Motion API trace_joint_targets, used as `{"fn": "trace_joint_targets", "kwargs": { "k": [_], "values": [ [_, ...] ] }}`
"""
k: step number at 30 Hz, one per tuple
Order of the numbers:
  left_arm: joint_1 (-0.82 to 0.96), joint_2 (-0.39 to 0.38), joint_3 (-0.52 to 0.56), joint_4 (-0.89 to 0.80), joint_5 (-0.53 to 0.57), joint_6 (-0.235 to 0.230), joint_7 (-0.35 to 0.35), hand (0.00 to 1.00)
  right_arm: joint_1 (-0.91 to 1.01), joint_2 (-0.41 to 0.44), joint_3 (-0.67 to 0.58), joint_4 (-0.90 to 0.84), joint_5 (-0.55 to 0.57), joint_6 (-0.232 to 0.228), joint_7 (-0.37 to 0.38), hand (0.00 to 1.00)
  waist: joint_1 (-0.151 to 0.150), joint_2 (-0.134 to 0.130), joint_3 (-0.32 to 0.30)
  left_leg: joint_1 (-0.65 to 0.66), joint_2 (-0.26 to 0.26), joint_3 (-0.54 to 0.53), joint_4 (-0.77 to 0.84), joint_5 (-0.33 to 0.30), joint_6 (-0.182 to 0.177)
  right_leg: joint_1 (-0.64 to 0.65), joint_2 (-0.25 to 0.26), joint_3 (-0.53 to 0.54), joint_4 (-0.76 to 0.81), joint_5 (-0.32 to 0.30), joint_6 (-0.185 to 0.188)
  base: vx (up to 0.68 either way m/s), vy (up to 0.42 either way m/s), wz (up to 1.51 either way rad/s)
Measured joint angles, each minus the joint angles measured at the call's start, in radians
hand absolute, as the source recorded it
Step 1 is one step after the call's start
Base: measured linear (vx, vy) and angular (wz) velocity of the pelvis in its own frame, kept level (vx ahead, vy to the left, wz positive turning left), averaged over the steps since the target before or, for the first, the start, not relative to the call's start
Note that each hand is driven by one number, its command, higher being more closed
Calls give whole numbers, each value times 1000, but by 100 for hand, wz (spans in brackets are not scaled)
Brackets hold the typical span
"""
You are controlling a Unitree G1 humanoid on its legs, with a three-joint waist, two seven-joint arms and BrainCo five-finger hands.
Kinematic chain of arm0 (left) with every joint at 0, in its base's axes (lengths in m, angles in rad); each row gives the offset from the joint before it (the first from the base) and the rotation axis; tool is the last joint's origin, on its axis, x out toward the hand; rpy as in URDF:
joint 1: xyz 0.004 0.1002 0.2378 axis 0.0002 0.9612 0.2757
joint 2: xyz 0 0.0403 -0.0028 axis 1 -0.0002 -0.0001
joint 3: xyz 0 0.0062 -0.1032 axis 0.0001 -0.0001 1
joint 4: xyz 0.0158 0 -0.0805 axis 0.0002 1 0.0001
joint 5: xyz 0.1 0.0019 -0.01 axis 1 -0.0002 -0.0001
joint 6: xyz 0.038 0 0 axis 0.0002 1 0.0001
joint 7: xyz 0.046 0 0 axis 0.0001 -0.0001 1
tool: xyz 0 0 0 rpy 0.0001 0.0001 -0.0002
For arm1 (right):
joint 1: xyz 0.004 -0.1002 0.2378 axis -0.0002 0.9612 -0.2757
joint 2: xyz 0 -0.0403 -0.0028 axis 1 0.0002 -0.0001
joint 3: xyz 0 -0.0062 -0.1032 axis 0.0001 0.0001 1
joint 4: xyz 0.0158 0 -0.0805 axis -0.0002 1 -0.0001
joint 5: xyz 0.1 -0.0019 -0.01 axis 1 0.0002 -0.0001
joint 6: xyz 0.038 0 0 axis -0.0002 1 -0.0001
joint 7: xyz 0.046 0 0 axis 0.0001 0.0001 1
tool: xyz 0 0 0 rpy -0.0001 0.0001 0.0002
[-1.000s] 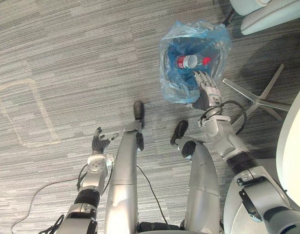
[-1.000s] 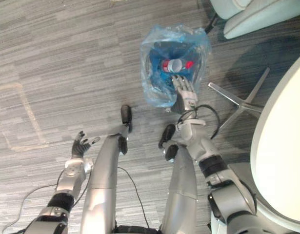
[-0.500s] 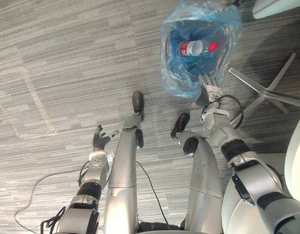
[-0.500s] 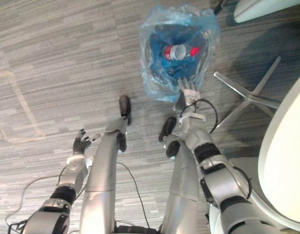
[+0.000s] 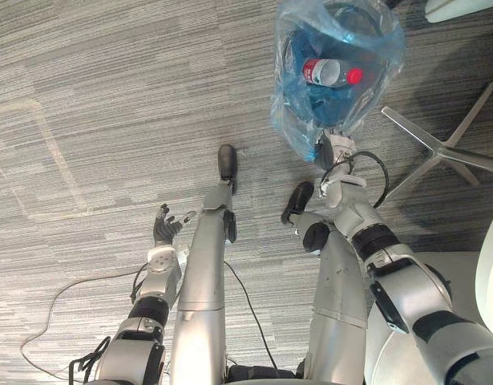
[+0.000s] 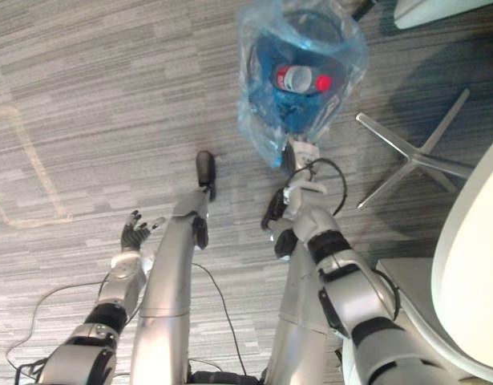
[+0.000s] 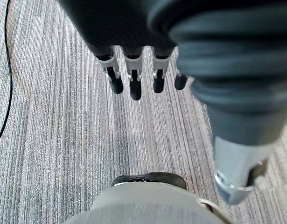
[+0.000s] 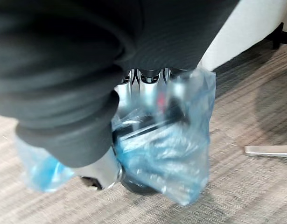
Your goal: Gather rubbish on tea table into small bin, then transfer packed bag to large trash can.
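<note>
A blue plastic bag [image 5: 334,104] lines a small dark bin on the grey carpet ahead of me. A clear bottle with a red cap [image 5: 332,72] lies on top inside it. My right hand [image 5: 336,150] is at the bag's near edge. In the right wrist view its fingers [image 8: 150,77] curl into the blue plastic [image 8: 171,149], gripping it. My left hand [image 5: 163,233] hangs low on my left over bare carpet. Its fingers [image 7: 134,86] are straight and hold nothing.
A silver star-shaped table base [image 5: 438,148] spreads on the floor just right of the bag. A white round table's edge [image 6: 470,273] curves along the right side. A pale seat [image 5: 462,8] sits at the far right. Faint tape lines [image 5: 38,160] mark the carpet on the left.
My right hand's fingers went from straight against the bag to curled into its near edge. The whole view has shifted, so the camera moved. The left hand stays as it was.
</note>
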Motion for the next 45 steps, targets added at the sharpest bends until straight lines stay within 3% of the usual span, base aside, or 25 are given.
{"fn": "trace_joint_targets", "kwargs": {
  "k": [11, 25, 31, 35, 40, 45],
  "values": [
    [15, -10, 38, -32, 5, 23, -3, 0, 132, 49, -21, -231, 40, -13, -20, 100, 2, -3, -2, 115, 11, 12, -47, -2, -13, 111, 11, -4, -49, 10, 7, -66, -5, -3],
    [185, -76, -22, -53, 74, 43, -37, 0, 424, 195, 0, -549, 194, -74, 4, 100, -5, -54, -36, 602, 1, 74, -253, -2, -16, 595, 25, -13, -284, 36, 29, 39, -15, -1],
    [243, -81, -61, 12, 107, 65, -54, 0, 565, 228, 18, -584, 229, -106, 43, 100, -12, -68, -139, 750, -2, 72, -348, 4, -15, 755, 50, -28, -408, 50, 42, 108, -32, 0],
    [304, -73, -96, 57, 123, 70, -55, 0, 642, 227, 25, -587, 237, -121, 77, 100, -35, -72, -213, 877, -4, 69, -449, 16, -26, 895, 83, -29, -556, 91, 54, 159, -3, -8],
    [341, -48, -119, 69, 131, 71, -55, 0, 694, 170, 24, -700, 287, -161, 133, 100, -54, -78, -275, 1015, -10, 84, -546, 31, -22, 1044, 110, -6, -711, 144, 66, 148, 13, -15],
    [367, -32, -133, 15, 141, 71, -55, 0, 734, 119, 39, -749, 379, -204, 210, 100, -66, -78, -345, 1123, -23, 86, -657, 66, -27, 1123, 114, 0, -776, 159, 82, 83, -10, -4]
  ]
}}
